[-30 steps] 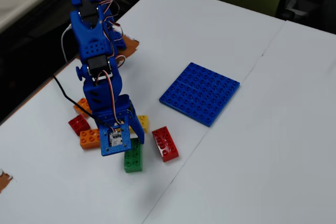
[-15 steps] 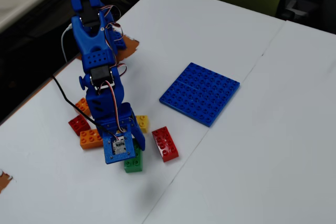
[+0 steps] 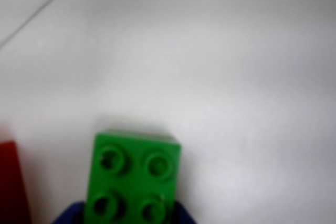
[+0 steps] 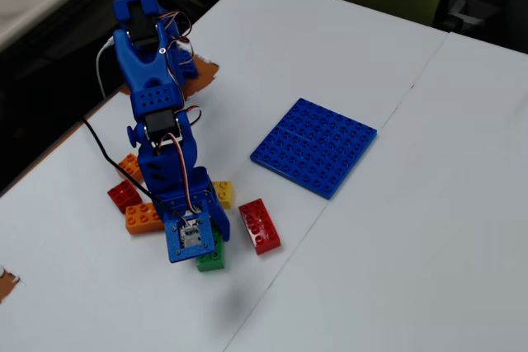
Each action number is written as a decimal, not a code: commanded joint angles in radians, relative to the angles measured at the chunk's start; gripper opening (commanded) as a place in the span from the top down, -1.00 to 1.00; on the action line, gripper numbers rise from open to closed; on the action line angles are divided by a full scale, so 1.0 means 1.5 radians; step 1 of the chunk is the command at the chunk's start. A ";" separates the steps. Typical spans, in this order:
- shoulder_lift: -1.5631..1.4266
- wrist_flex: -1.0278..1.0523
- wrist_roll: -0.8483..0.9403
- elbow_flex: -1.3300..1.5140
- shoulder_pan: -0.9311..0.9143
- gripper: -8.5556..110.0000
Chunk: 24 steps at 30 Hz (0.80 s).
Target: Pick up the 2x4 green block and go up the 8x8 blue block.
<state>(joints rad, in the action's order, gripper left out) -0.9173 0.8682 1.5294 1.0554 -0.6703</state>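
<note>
Table [image 4: 396, 228] surface, white and seamed, is seen whole only in the fixed view, with the 8x8 blue block [image 4: 314, 147] lying flat right of centre, well apart from the brick cluster. The blue arm [image 4: 161, 146] is bent down over that cluster. A red 2x4 brick [image 4: 260, 225], an orange brick [image 4: 140, 218], a small red brick [image 4: 124, 195] and a yellow brick [image 4: 223, 194] are shown there. The 2x4 green block [image 4: 211, 259] is mostly hidden under the gripper [image 4: 206, 249]; in the wrist view its far end [image 3: 134, 177] is shown on the table, blue fingertips [image 3: 71, 214] at both sides. Whether it is clamped cannot be told.
</note>
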 commanded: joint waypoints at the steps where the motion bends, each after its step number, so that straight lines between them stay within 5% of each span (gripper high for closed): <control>1: -0.009 -0.009 0.007 -0.033 -0.006 0.54; 13: -0.046 0.038 0.033 -0.033 0.003 0.84; 24: -0.309 0.396 0.120 -0.026 0.085 0.85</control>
<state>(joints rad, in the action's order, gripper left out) -1.2333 1.3315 1.6414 1.0569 -0.5829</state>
